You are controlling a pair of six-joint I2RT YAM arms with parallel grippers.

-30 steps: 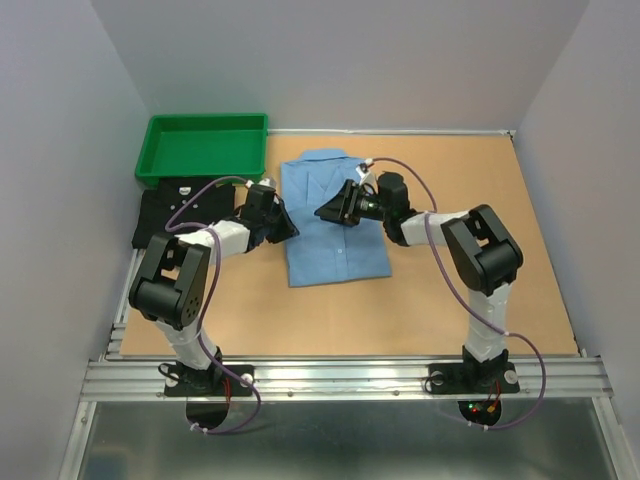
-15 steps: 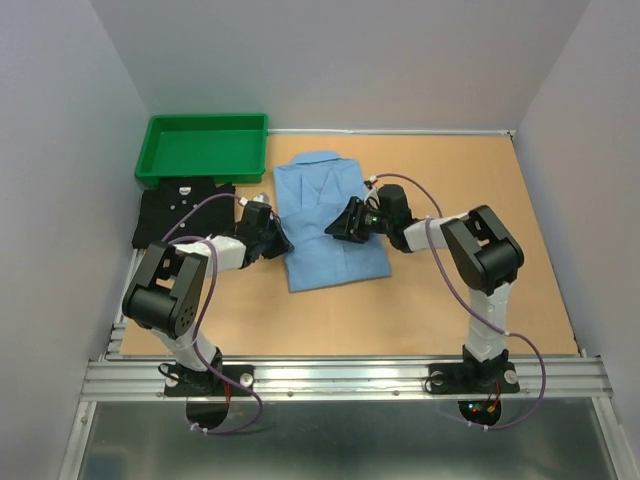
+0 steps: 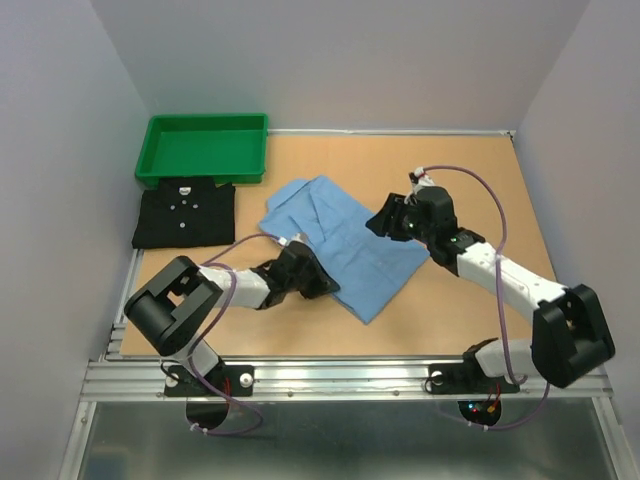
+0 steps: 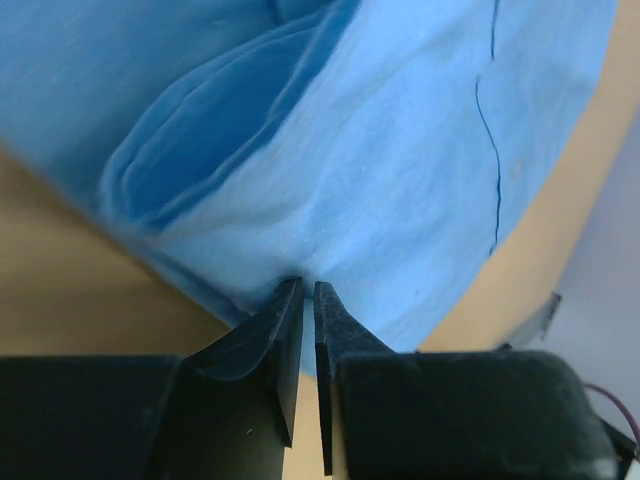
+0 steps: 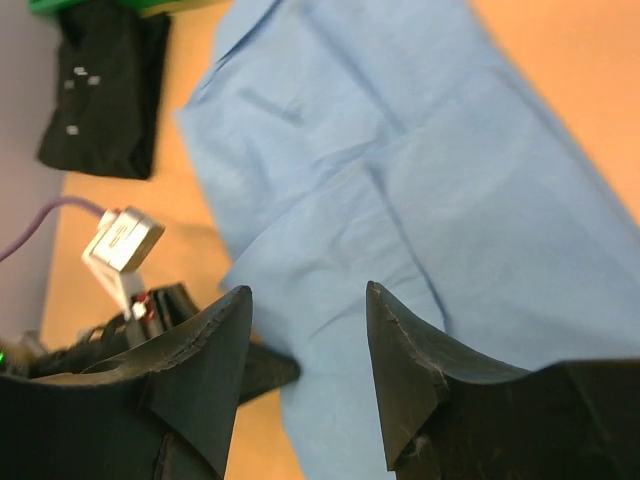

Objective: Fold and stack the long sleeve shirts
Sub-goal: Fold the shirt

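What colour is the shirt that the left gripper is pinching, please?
The shirt is light blue, seen most plainly in the left wrist view.

Right claw (image 5: pixel 308 295): both dark fingers (image 5: pixel 205 365) stand spread, with nothing between them, poised above cloth. Beneath lies the light blue shirt (image 5: pixel 400 170), spread out and creased, with overlapping layers. Bare counter (image 5: pixel 560 80) shows at its far right. To the left, a strip of counter apart, lies the black shirt (image 5: pixel 110 100), folded, white buttons (image 5: pixel 80 72) showing. A sliver of green tray (image 5: pixel 100 4) borders it. A white connector block (image 5: pixel 122 238) and purple cable (image 5: pixel 40 225) sit at the blue shirt's left edge.
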